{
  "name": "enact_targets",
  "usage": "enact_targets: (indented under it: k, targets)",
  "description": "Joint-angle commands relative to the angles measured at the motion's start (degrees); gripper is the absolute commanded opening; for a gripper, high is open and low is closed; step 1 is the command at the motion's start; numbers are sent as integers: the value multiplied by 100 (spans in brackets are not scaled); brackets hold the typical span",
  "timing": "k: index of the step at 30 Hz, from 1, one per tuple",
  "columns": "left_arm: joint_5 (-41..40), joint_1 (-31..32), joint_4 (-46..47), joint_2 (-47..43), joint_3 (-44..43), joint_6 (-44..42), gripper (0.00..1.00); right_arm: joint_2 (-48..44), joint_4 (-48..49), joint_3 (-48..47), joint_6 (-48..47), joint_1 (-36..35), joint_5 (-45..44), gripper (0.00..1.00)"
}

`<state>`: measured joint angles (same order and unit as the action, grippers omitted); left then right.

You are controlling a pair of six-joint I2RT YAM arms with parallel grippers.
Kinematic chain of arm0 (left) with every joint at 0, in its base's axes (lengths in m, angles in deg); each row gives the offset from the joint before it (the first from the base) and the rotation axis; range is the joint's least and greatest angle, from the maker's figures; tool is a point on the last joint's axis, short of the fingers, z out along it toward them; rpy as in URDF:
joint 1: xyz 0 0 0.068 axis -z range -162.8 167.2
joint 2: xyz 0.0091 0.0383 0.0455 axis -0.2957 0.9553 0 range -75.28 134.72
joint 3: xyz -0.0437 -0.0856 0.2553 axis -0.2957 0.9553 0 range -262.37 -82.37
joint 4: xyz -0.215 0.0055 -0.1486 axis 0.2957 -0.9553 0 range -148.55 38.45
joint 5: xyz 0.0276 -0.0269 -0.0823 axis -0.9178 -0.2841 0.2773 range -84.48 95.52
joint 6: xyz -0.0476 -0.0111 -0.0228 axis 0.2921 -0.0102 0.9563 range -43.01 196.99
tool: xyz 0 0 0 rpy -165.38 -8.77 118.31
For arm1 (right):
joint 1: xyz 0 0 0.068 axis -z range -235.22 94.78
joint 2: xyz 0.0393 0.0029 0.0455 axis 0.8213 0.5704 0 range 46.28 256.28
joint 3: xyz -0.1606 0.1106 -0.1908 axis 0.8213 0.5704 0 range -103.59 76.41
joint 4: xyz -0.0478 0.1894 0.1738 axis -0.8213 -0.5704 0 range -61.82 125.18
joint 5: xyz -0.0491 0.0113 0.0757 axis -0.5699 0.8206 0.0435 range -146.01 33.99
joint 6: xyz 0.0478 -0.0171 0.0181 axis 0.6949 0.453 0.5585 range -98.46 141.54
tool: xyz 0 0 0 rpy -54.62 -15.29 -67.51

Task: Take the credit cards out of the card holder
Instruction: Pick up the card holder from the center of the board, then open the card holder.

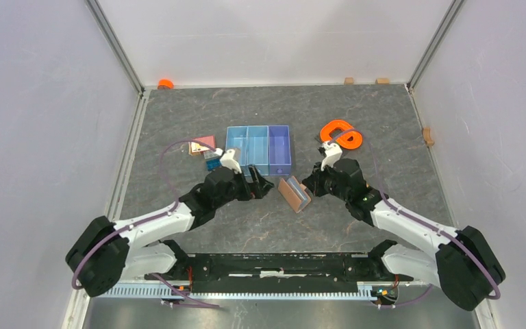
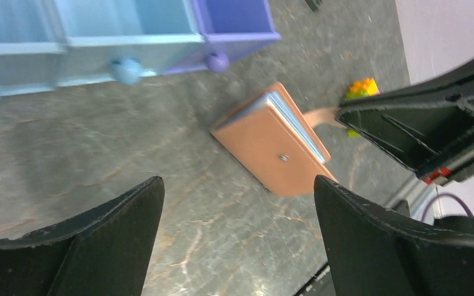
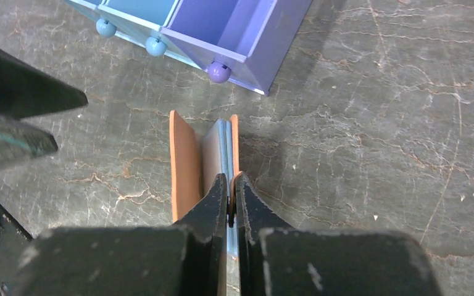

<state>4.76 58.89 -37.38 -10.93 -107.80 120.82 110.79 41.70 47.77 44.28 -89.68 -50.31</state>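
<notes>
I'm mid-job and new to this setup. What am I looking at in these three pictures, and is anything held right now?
Two robot arms stand at the near edge of a grey table. The wide picture looks down from above; the other two come from a camera on each wrist. On the table: a blue tray, small coloured blocks and the brown card holder, up on its edge. The right tool is pinched shut on it; the left tool hangs open nearby, empty.
</notes>
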Motion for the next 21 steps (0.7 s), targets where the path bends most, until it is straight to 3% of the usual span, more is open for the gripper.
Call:
enact_targets:
  k: [1,8,21]
  targets:
    - [183,558,205,465,-573,-159,97,-450,712,495,248,-10,-316,0]
    - [520,873,32,1421,-1133,-222,97,-604,586,534,161,-13,-28,0]
    - [356,913,-414,1854,-1502,-371,100,-749,813,665,216,-17,582,0]
